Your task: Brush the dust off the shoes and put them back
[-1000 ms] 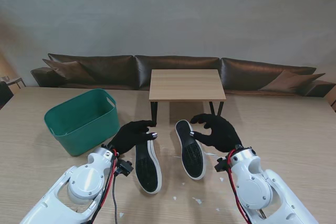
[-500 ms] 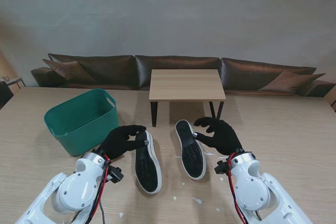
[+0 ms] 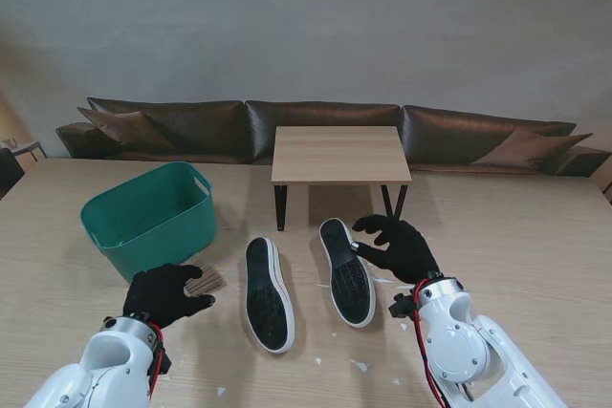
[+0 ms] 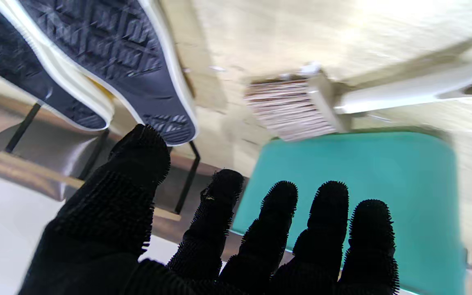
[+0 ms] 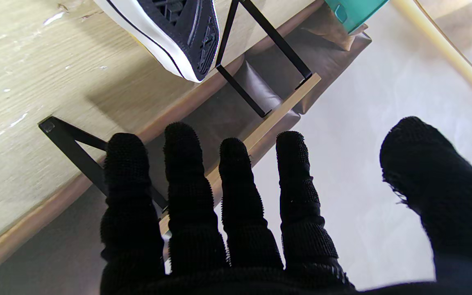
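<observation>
The left hand (image 3: 164, 291) is being held open beside the brush (image 3: 204, 280), possibly touching it; the right hand (image 3: 400, 245), open, is being held beside the right shoe (image 3: 347, 270).

Two black shoes (image 3: 269, 295) (image 3: 347, 271) lie sole-up (white-rimmed), side by side.

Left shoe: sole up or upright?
Sole up. The left shoe lies flat with its black tread and white rim facing the stand camera.

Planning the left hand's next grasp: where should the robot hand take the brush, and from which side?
Grip the brush by its long pale handle, not the bristle head. It lies flat on the table beside the green basket, so the open left hand should come down from above, fingers across the handle, which its bulk hides in the stand view.
</observation>
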`<state>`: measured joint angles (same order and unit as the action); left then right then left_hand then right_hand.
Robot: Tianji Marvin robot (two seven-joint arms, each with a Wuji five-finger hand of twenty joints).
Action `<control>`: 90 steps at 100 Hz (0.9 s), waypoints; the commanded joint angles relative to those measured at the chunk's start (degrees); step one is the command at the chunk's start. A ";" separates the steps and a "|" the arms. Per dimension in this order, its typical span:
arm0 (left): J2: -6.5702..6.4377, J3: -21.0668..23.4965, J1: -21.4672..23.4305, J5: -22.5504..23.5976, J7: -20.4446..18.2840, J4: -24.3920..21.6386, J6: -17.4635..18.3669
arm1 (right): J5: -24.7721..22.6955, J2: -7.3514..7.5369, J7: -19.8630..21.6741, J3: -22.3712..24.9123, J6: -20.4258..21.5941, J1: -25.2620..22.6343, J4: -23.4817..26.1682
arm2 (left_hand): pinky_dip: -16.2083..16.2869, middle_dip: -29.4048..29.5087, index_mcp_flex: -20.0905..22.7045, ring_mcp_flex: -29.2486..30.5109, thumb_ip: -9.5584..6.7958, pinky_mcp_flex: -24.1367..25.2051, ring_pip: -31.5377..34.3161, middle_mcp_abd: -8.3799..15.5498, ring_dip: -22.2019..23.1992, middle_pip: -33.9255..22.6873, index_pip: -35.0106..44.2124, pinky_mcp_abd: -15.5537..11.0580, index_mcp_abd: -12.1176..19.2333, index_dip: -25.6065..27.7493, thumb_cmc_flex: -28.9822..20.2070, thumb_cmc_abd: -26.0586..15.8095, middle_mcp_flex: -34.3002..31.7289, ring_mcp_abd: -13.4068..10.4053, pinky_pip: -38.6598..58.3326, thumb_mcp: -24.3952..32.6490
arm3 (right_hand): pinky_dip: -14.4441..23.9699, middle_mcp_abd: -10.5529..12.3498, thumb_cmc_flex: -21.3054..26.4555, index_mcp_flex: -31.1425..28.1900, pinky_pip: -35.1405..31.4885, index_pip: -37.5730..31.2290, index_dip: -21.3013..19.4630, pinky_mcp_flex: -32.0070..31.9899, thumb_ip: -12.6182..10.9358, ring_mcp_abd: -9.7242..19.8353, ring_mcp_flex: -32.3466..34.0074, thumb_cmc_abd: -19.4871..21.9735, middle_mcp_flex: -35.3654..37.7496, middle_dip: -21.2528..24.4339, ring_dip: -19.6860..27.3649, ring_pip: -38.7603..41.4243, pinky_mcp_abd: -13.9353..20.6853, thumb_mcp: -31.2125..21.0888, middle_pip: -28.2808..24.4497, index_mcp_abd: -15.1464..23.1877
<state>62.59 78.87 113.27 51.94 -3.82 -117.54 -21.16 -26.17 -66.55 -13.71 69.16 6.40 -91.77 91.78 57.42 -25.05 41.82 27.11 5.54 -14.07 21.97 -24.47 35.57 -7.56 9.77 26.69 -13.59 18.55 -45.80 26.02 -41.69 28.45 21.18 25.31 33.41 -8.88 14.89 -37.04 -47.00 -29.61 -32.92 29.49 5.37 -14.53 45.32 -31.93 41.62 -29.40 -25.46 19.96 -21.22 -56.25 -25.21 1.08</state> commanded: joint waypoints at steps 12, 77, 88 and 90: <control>-0.58 1.58 3.23 4.45 -1.80 0.63 -1.01 | 0.14 -0.37 0.52 -0.46 -0.09 -0.16 -0.12 | -0.38 -0.21 1.53 -0.07 -0.79 0.68 -2.39 1.10 -2.98 0.21 0.44 -1.80 -0.40 0.73 1.19 -0.53 -1.18 -1.15 -2.13 2.35 | 1.94 -0.81 -0.35 0.24 1.19 0.18 0.90 -12.73 -1.19 -0.24 0.86 1.43 0.92 0.16 -0.87 0.72 -0.30 0.30 -0.19 0.16; -0.64 3.91 3.67 8.53 -1.04 7.10 -4.45 | 1.45 -0.43 1.18 -1.06 -0.54 -0.01 -0.78 | -4.62 1.77 -2.43 -2.92 -0.61 2.79 -6.20 1.57 -6.22 1.59 -1.46 -3.57 -1.74 -0.08 2.53 -0.37 3.04 -2.66 -4.43 4.54 | 2.43 -1.26 -0.39 0.11 0.87 -0.03 1.10 -12.64 -1.23 -0.48 1.51 2.01 1.47 0.07 -1.41 1.91 -0.50 0.21 -0.44 -0.71; -0.65 3.86 2.21 7.35 -0.76 8.94 -4.24 | 1.56 -0.43 1.30 -1.06 -0.72 -0.02 -0.73 | -4.93 2.04 -3.91 -3.02 -0.64 2.86 -6.25 1.61 -6.27 1.69 -2.23 -3.83 -2.04 -0.56 2.48 -0.28 3.92 -2.50 -4.33 4.94 | 2.46 -1.35 -0.46 0.09 0.83 -0.05 1.13 -12.61 -1.23 -0.58 1.56 2.21 1.59 0.06 -1.46 2.02 -0.50 0.25 -0.48 -1.02; -0.67 3.86 1.93 7.23 -0.84 9.29 -4.18 | 1.58 -0.42 1.31 -1.05 -0.75 -0.03 -0.72 | -4.98 2.09 -4.24 -3.10 -0.64 2.91 -6.27 1.54 -6.27 1.73 -2.37 -3.90 -2.04 -0.65 2.46 -0.26 4.14 -2.57 -4.33 5.00 | 2.46 -1.29 -0.46 0.05 0.83 -0.07 1.13 -12.62 -1.24 -0.56 1.60 2.24 1.58 0.06 -1.47 2.05 -0.52 0.25 -0.47 -1.01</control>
<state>62.00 82.55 115.99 59.89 -3.51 -109.21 -25.43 -24.57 -66.75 -13.30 68.29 5.84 -91.58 90.97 52.85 -23.55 39.32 26.22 5.54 -12.06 16.72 -22.87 29.96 -6.41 8.42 23.87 -14.56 18.39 -44.78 26.05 -39.77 26.23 18.54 28.97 34.19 -9.46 14.89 -37.07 -46.99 -29.61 -32.65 29.49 5.37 -14.87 45.88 -31.05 42.29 -29.40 -26.40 21.19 -21.22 -56.52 -25.30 0.14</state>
